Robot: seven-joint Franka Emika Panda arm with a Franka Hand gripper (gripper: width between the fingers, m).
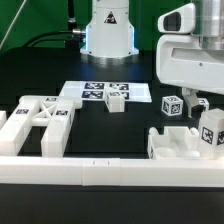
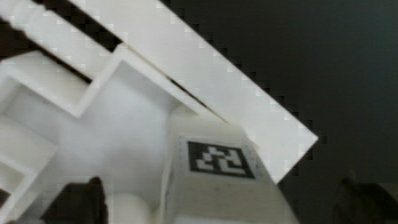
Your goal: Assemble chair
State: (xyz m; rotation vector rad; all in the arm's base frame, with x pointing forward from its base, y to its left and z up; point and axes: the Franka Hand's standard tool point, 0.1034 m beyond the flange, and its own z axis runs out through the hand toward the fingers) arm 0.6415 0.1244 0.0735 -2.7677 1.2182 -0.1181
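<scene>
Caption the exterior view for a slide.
Tagged white chair parts lie loose on the black table near the marker board.

Bare table (image 1: 120,135) open between left chair parts (image 1: 40,120) and right chair parts (image 1: 185,142), long rail (image 1: 110,175) barring the front, small block (image 1: 115,100) standing behind.

The marker board (image 1: 85,90) lies on the black table (image 1: 40,70) before the robot base (image 1: 108,30), with a small white block (image 1: 115,100) at its front edge. Notched chair parts (image 1: 40,118) sit at the exterior view's left. At the right, under the arm (image 1: 190,55), is a tagged part (image 1: 185,142), with two tagged cubes (image 1: 172,105) just behind it. A white rail (image 1: 110,175) runs along the front.
</scene>
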